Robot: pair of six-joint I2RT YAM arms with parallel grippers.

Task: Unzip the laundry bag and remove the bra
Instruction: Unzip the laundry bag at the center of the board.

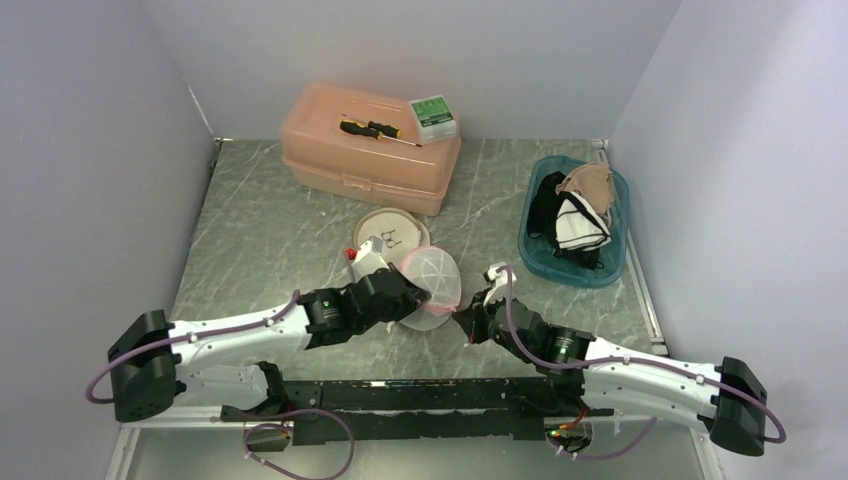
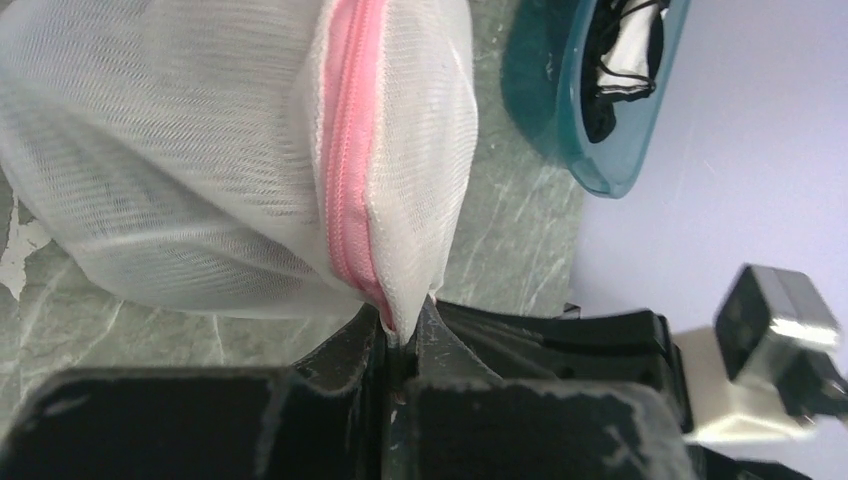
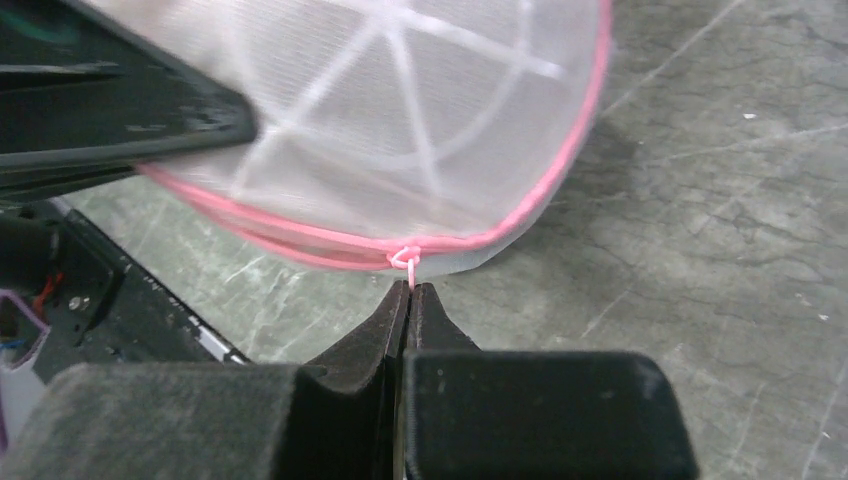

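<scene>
Laundry bag [image 1: 432, 285], a white mesh dome with a pink zipper [image 2: 350, 150], is sitting just below the centre of the top view, between both grippers. Left gripper [image 2: 404, 328] is pinching the bag's fabric corner right at the zipper's end, its jaws nearly together with mesh between them. Right gripper [image 3: 410, 292] is holding its jaws fully together on the tip of the small pink zipper pull [image 3: 404, 258], which is lying straight ahead of its fingertips at the bag's lower rim in the right wrist view. From that pull the zipper is curving away along the rim, one run heading toward the upper right of that frame, the other toward the left gripper at the frame's left. The right arm is the nearer one to the pull, so the opening stroke looks to be its job, following the rim while the left is anchoring. Bra is not showing clearly through the mesh; presumably it is lying inside.
</scene>
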